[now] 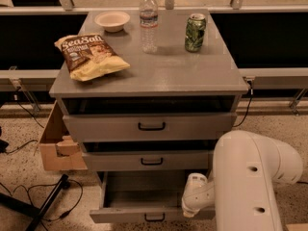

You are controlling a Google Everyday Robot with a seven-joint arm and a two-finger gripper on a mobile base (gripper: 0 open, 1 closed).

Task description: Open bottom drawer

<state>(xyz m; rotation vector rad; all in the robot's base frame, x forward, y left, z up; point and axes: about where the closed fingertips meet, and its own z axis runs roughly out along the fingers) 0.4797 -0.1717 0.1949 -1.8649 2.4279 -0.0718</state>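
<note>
The bottom drawer sits lowest of three in the grey cabinet and is pulled out towards the camera, so its plain grey tray shows from above; its slim front carries a small black handle at the middle. The end effector is at the drawer's right front corner, low in the view, at the tip of the white arm, which fills the lower right; whether it is open or closed I cannot tell, nor whether it touches the drawer.

Above, the middle drawer and the top drawer each have a black handle and a dark gap over the front; both stand out less far than the bottom one.

On the table, which is the cabinet's flat top, a chip bag lies at the left front; a pale bowl stands at the back left; a water bottle stands upright just right of the bowl; a green can stands upright at the back right, well apart from the bottle.

A cardboard box rests on the speckled floor against the cabinet's left side; black cables trail on the floor at the lower left, beside a black leg.
</note>
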